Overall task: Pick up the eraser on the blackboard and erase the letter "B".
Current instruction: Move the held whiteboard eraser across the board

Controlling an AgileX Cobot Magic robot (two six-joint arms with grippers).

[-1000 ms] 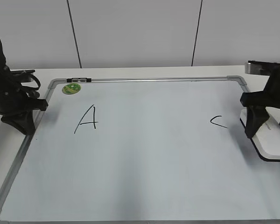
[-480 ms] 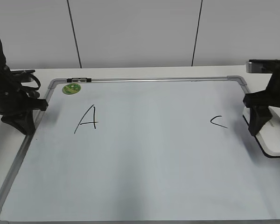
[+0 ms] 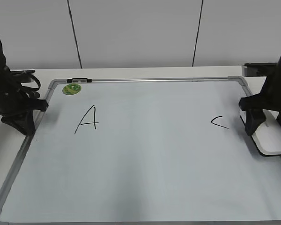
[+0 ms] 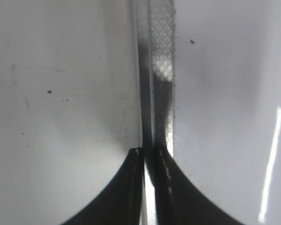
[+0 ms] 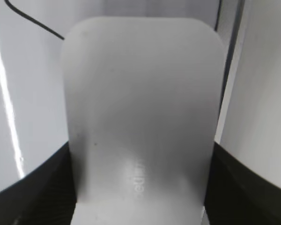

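Exterior view, one blackboard (image 3: pixel 145 178), right end effector (image 3: pixel 253 126) clamped on one eraser (image 3: pixel 271 138), left end effector (image 4: pixel 149 154) together.

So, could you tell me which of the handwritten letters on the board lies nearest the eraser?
The small "C" near the board's right edge, just left of the eraser; the "A" sits far off on the left side.

The exterior view looks down at a slant from the front across the whole blackboard (image 3: pixel 145 154) toward the back wall. Each of the 2 wrist views points steeply down, very near: the left onto the board's left frame, the right onto the eraser (image 5: pixel 143 117) by the board's right edge.
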